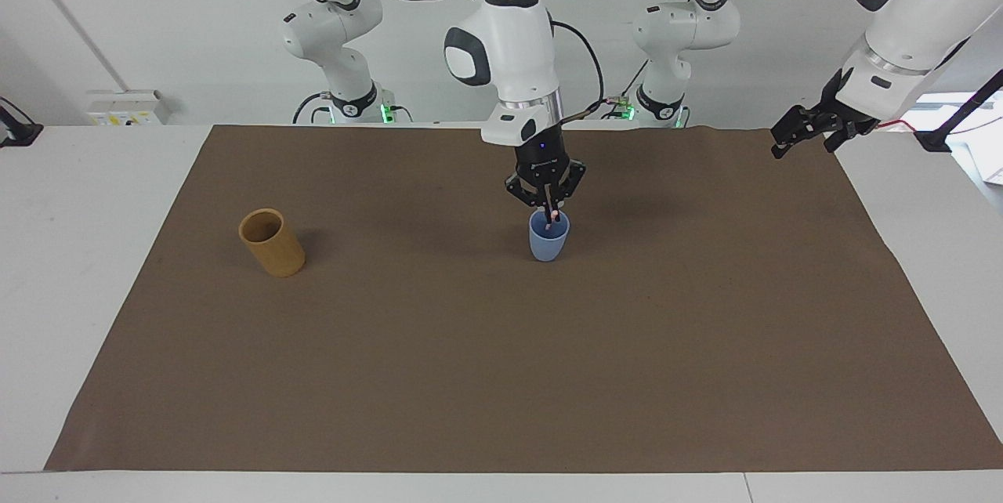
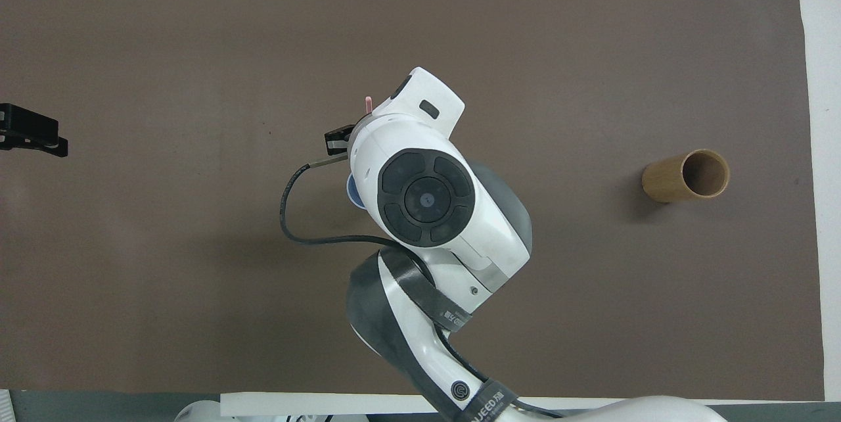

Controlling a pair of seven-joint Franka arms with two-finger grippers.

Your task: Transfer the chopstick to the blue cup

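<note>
The blue cup stands upright near the middle of the brown mat. My right gripper hangs just above its rim, shut on a pale pink chopstick whose lower end dips into the cup's mouth. In the overhead view the right arm covers most of the cup, and only the chopstick's end shows past the wrist. My left gripper waits in the air over the mat's edge at the left arm's end, also seen in the overhead view.
A taller mustard-brown cup stands on the mat toward the right arm's end, seen from above too. White table surrounds the mat.
</note>
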